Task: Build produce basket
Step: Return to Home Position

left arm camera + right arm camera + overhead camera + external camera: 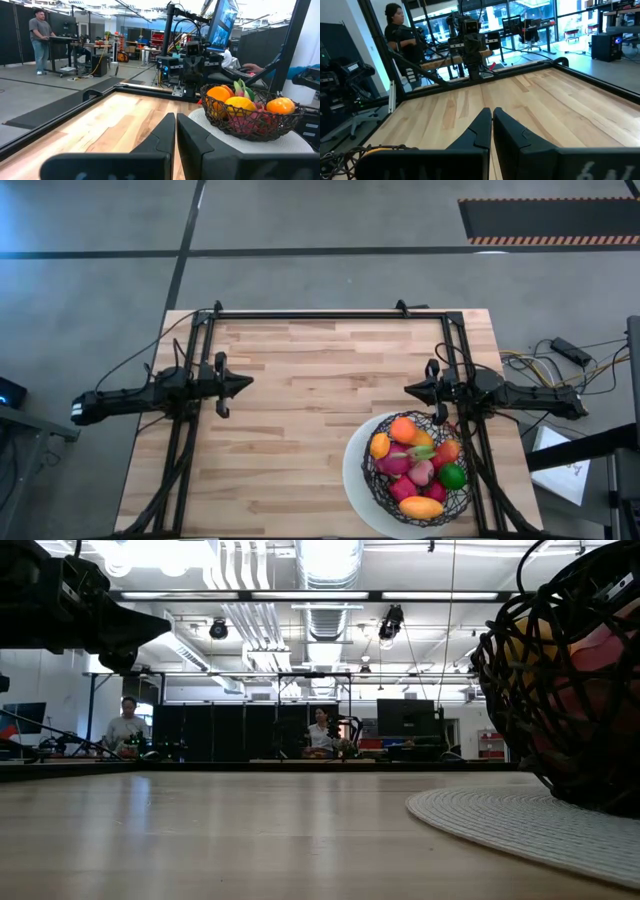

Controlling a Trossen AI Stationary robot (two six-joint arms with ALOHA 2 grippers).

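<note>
The black wire-mesh basket stands on its white round base at the table's near right and holds the produce: several orange, yellow, pink, red and green toy pieces. It also shows in the left wrist view as the basket and at the right of the low view. My left gripper is shut and level at the table's left side, pointing right. My right gripper is shut and level at the right side, just beyond the basket, pointing left. Neither holds anything.
Black metal frame rails run along the far, left and right sides of the wooden table. Bare tabletop lies between the two grippers and at the near left. People stand in the room beyond the table.
</note>
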